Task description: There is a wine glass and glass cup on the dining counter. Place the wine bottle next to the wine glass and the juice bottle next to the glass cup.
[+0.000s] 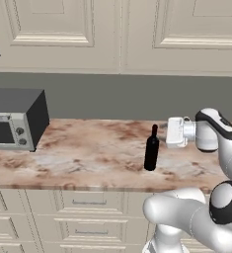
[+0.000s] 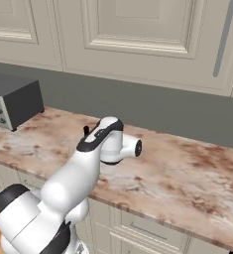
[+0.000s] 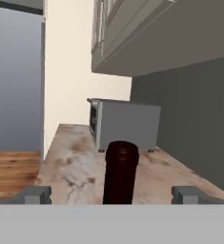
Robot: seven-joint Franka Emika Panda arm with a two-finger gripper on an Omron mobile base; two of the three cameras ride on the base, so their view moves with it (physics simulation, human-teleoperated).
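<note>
The marbled worktop [image 1: 88,158] runs along the wall, under the cream upper cabinets [image 1: 117,34] and above a row of drawers [image 1: 88,217]. At its left end stands a grey toaster oven [image 1: 16,118], close to the dark back wall. The white arm [image 1: 221,148] reaches over the worktop from the right side, and its hand points sideways toward the oven. The wine bottle [image 1: 151,149] stands upright on the worktop, near the middle of it and well apart from the oven. The gripper [image 3: 111,194] is just beside the bottle's neck; in the hand view the dark red top [image 3: 121,167] rises between the two fingertips [image 3: 35,194], which stand fully open on both sides and do not touch it. Nothing is held.
</note>
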